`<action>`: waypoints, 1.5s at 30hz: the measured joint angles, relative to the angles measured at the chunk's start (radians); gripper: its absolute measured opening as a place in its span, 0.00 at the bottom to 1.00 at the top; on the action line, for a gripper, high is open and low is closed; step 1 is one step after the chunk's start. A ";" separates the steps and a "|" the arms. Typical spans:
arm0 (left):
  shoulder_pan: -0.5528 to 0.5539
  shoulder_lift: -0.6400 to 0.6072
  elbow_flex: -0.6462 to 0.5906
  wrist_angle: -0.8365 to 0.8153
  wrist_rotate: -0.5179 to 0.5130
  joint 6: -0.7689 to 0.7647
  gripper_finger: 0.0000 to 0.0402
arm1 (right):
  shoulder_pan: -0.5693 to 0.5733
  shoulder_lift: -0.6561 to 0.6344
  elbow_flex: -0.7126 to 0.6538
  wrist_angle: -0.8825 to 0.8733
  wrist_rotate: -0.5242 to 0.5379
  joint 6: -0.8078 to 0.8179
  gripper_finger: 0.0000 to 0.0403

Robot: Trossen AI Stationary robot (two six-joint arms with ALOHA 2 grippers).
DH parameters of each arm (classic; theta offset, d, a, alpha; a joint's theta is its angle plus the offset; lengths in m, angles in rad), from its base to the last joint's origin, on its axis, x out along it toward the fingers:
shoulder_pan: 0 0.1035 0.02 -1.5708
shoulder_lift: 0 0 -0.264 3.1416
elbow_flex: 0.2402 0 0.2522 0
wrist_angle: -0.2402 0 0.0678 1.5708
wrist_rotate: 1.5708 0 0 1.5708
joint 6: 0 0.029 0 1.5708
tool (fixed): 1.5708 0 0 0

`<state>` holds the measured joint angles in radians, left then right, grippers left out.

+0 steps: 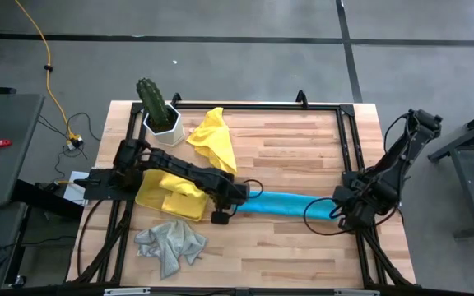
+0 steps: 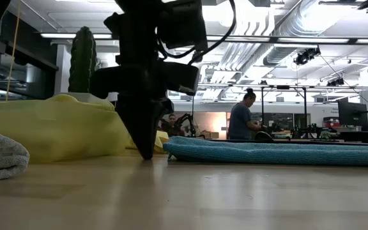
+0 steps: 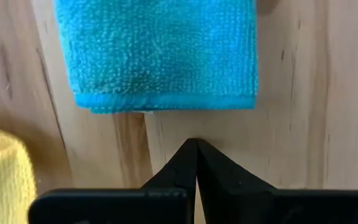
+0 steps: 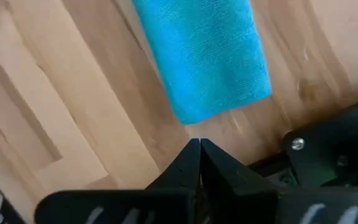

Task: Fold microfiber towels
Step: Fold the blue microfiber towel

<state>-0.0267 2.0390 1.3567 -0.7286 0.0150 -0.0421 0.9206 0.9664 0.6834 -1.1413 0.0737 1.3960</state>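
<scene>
A turquoise microfiber towel [image 1: 290, 203] lies on the table, folded into a long narrow strip running left to right. My left gripper [image 3: 196, 144] is shut and points straight down just off the strip's left end [image 3: 166, 102], apart from it. In the low view its tip [image 2: 147, 154] reaches down to the tabletop. My right gripper [image 4: 199, 144] is shut too and hangs above the wood just off the strip's right end [image 4: 219, 106], holding nothing. A yellow towel [image 1: 212, 138] lies crumpled at the far side, and a grey one [image 1: 169, 242] lies crumpled near the front left. My left gripper's shut fingertips [image 2: 147, 156] come down from above right at the tabletop beside the turquoise towel's left end. I cannot tell whether they touch the wood. They do not touch the towel.
A yellow tray [image 1: 156, 197] sits under my left arm at the table's left. A cactus in a white pot [image 1: 159, 111] stands at the far left corner. A black frame [image 1: 348, 140] rims the table. Bare wood spreads across the middle. A person [image 2: 240, 121] stands far off in the room.
</scene>
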 joint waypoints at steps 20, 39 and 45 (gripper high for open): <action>0.010 0.003 -0.002 0.026 -0.041 -0.026 0.00 | -0.263 0.429 -0.012 -0.003 -0.220 -0.300 0.39; 0.005 0.004 -0.002 0.030 -0.053 0.001 0.00 | -0.416 0.506 -0.012 0.127 -0.179 -0.662 0.39; 0.005 0.005 -0.002 0.031 -0.054 0.012 0.00 | -0.372 0.362 -0.011 0.070 -0.157 -0.570 0.39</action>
<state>-0.0216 2.0438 1.3544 -0.6979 -0.0386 -0.0299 0.5484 1.3289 0.6720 -1.0717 -0.0834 0.8259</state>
